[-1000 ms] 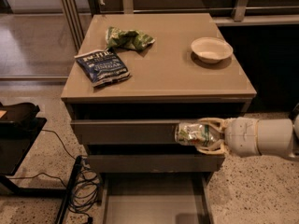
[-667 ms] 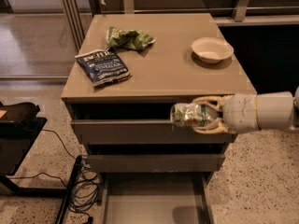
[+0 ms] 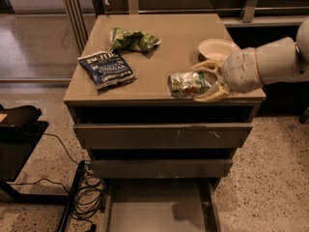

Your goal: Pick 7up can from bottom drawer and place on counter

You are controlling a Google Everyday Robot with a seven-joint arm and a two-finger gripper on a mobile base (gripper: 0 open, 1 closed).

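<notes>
My gripper [image 3: 205, 81] comes in from the right on a white arm and is shut on the 7up can [image 3: 187, 84], a dented silvery can with green markings lying on its side. The can is held just over the front right part of the tan counter [image 3: 159, 57]; whether it touches the surface I cannot tell. The bottom drawer [image 3: 159, 211] is pulled open at the foot of the cabinet, showing a plain grey floor.
A dark blue chip bag [image 3: 106, 69] lies at the counter's front left, a green chip bag [image 3: 134, 39] at the back middle. A white bowl [image 3: 217, 48] sits at the right, partly behind my gripper. Two upper drawers [image 3: 161, 135] are slightly open. Cables [image 3: 87, 192] lie on the floor left.
My gripper has lifted the can from in front of the upper drawers up to counter height and over the counter's front right edge.
</notes>
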